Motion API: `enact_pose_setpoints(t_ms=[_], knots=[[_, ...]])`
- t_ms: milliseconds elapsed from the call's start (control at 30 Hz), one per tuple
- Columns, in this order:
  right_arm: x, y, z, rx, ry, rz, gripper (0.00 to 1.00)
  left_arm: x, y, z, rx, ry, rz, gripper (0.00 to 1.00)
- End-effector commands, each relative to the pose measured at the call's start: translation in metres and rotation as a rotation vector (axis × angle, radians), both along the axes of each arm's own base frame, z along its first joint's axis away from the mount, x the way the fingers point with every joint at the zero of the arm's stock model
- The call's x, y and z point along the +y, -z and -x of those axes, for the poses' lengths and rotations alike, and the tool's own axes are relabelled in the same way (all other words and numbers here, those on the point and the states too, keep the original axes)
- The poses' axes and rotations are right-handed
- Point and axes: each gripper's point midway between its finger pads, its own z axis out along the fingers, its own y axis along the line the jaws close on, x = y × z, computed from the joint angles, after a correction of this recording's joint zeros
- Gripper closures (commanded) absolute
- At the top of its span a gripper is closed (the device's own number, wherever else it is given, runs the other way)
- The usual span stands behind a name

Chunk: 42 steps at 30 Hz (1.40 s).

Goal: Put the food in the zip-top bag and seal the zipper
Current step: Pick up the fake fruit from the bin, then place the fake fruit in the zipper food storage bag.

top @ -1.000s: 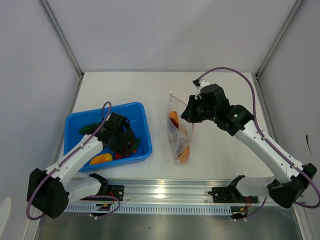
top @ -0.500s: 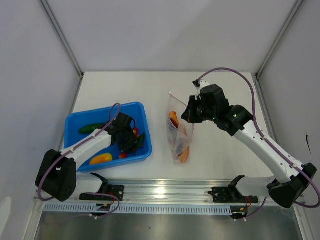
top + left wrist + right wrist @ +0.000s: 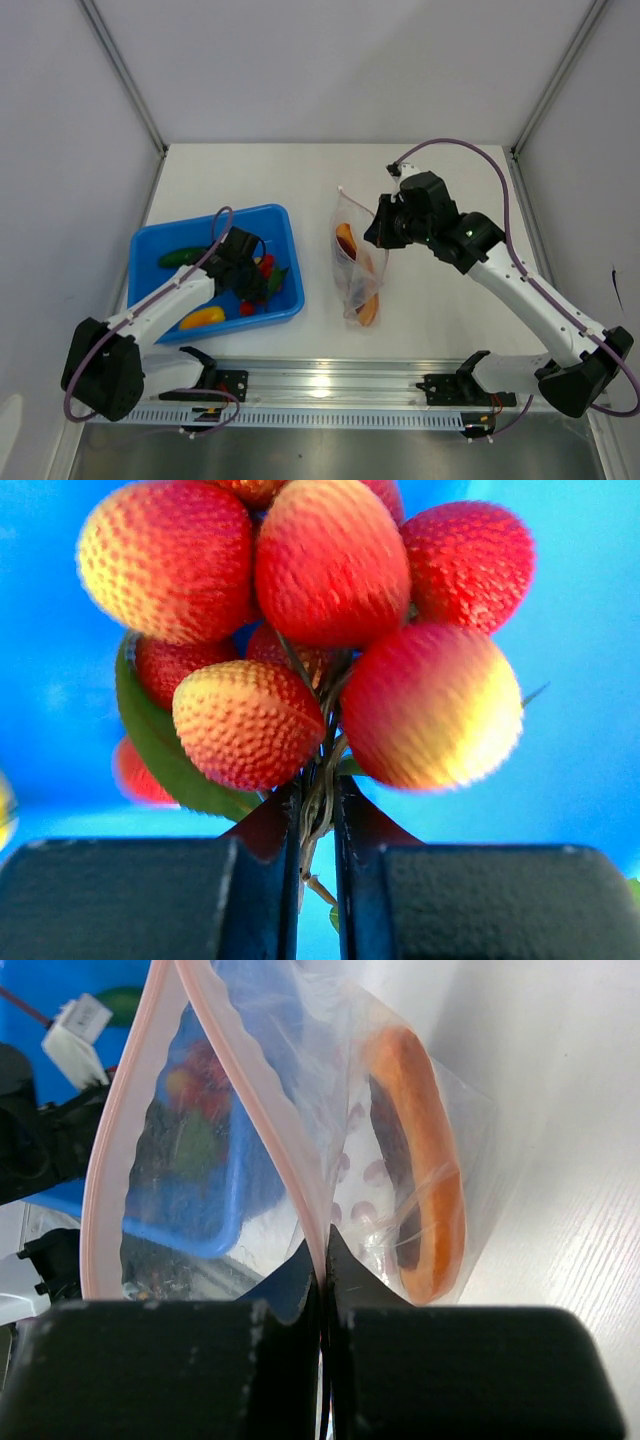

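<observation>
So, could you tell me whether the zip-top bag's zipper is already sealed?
No, the zipper gapes in a wide loop while the right gripper pinches one lip of it.

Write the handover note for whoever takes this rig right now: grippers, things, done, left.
Left gripper: shut on the lychee cluster by its stem, over the blue tray.
Right gripper: shut on the zipper, holding the zip-top bag open.
Done: orange pieces bagged.
Left: bag the cluster, green piece and yellow-orange piece; seal.
</observation>
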Motion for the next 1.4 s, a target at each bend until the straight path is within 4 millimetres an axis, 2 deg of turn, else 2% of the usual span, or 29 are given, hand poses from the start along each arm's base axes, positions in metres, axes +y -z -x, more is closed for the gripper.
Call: enact_pose_setpoints(t_ms=[0, 100, 133, 200, 267, 400, 600, 633, 667, 700, 767, 800, 1000, 1067, 1100, 1200, 1367], knots=[[-0.001, -0.012, 0.001, -0.026, 0.012, -0.039, 1.0, 0.015, -0.043, -0.014, -0.124, -0.019, -0.05, 0.99], [-0.001, -0.012, 0.002, -0.024, 0.011, -0.046, 1.0, 0.027, -0.065, -0.012, -0.173, -0.026, -0.091, 1.0], [0.0, -0.012, 0.002, -0.022, 0.009, -0.048, 1.0, 0.026, -0.083, -0.019, -0.218, -0.03, -0.085, 1.0], [0.001, -0.012, 0.002, -0.021, 0.006, -0.052, 1.0, 0.031, -0.104, -0.02, -0.267, -0.026, -0.099, 0.99], [0.002, -0.01, 0.003, -0.016, 0.005, -0.053, 1.0, 0.032, -0.131, -0.025, -0.327, -0.021, -0.091, 0.99], [0.001, -0.005, 0.001, -0.012, 0.013, -0.048, 1.0, 0.029, -0.164, -0.023, -0.397, 0.011, -0.057, 1.0], [0.003, -0.002, -0.004, -0.013, 0.015, -0.038, 1.0, 0.003, -0.224, -0.018, -0.561, 0.147, 0.101, 0.99], [0.004, -0.001, -0.005, -0.011, 0.015, -0.036, 1.0, -0.006, -0.244, -0.015, -0.602, 0.193, 0.145, 0.99], [0.005, 0.0, -0.005, -0.007, 0.015, -0.035, 1.0, -0.011, -0.246, -0.013, -0.605, 0.225, 0.166, 0.99], [0.005, -0.001, -0.005, -0.01, 0.014, -0.037, 1.0, -0.016, -0.265, -0.011, -0.649, 0.253, 0.202, 0.99], [0.006, 0.0, -0.007, -0.009, 0.018, -0.04, 1.0, -0.034, -0.283, -0.003, -0.685, 0.347, 0.282, 0.99], [0.007, 0.002, -0.007, -0.004, 0.016, -0.038, 1.0, -0.038, -0.3, 0.0, -0.72, 0.371, 0.314, 0.99], [0.011, 0.007, -0.01, 0.006, 0.019, -0.035, 1.0, -0.074, -0.356, 0.024, -0.833, 0.558, 0.562, 0.99], [0.012, 0.004, -0.011, -0.001, 0.02, -0.041, 1.0, -0.083, -0.369, 0.034, -0.84, 0.6, 0.646, 0.99], [0.013, 0.002, -0.012, -0.002, 0.02, -0.045, 1.0, -0.087, -0.381, 0.034, -0.87, 0.607, 0.692, 1.0], [0.015, 0.001, -0.012, -0.001, 0.018, -0.043, 1.0, -0.097, -0.397, 0.036, -0.909, 0.642, 0.767, 0.99], [0.018, -0.001, -0.011, -0.008, 0.016, -0.047, 1.0, -0.119, -0.407, 0.035, -0.882, 0.661, 0.878, 1.0]])
